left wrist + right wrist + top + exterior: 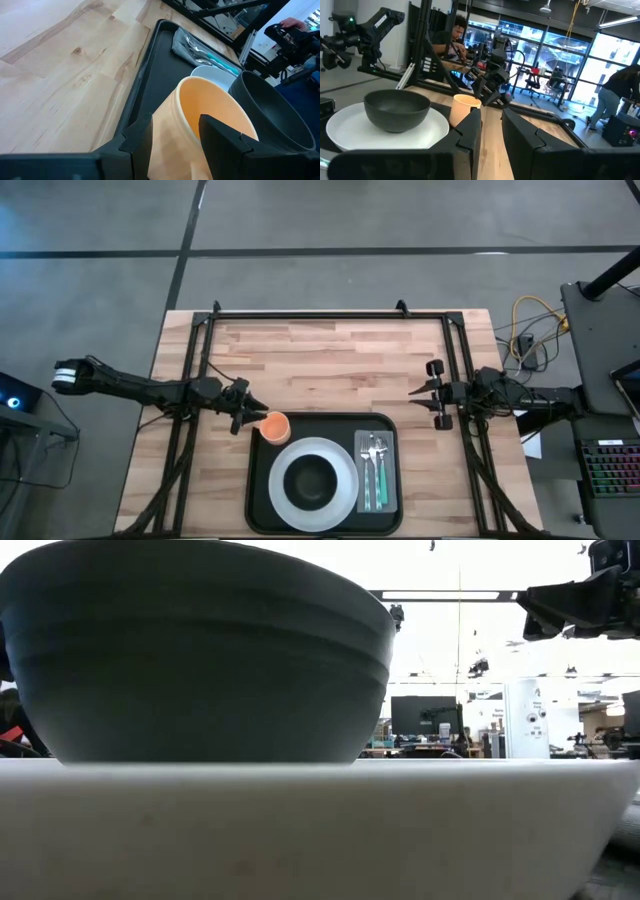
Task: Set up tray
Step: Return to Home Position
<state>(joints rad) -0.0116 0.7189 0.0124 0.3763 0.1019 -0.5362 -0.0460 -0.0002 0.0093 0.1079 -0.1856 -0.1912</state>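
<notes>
Tray at the near edge of the wooden table, centre.
White plate and dark bowl block the low view. Left gripper is at the orange cup, apparently in the tray corner; clamping cannot be determined. Right gripper, beside the tray: fingers narrowly apart, empty. Glass-walled workshop beyond.

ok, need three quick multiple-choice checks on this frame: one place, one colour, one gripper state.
1. Where is the orange cup?
A. on the napkin
B. in the tray, at the corner by the left gripper
C. on bare wood
2. What colour is the bowl on the white plate?
A. dark grey
B. orange
C. green
3. The right gripper is:
A. shut on a fork
B. shut on the plate
C. open and empty

1 B: the cup stands inside the tray's rim.
2 A: the bowl is dark against the plate.
3 C: it hangs over the table, fingers apart, nothing between them.
</notes>
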